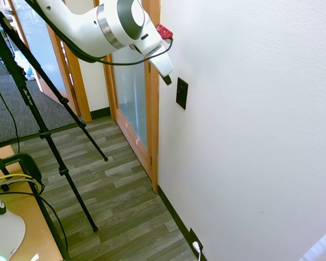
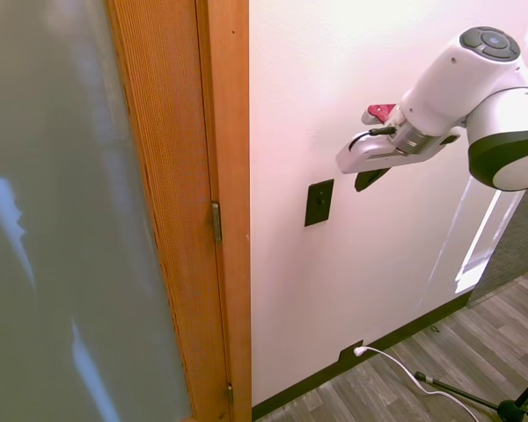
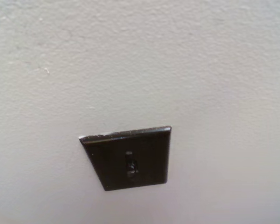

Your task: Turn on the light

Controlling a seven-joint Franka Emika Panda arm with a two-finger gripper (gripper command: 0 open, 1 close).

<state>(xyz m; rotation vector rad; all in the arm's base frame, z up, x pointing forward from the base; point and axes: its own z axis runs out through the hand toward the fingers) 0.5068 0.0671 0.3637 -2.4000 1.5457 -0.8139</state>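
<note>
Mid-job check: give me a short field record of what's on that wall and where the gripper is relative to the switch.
switch: black upright wall plate on the white wall, small toggle at its centre, position unclear
gripper: near the wall, above and to one side of the plate, not touching it
jaws: too dark to tell open or shut
outlet: black plate at the baseboard with a white plug
door frame: wooden, beside the switch
lamp: none visible

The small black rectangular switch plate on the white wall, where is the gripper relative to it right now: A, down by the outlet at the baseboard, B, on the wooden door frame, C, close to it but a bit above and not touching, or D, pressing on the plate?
C: the gripper hangs just above and beside the small black rectangular switch plate, with bare white wall between them.
</note>
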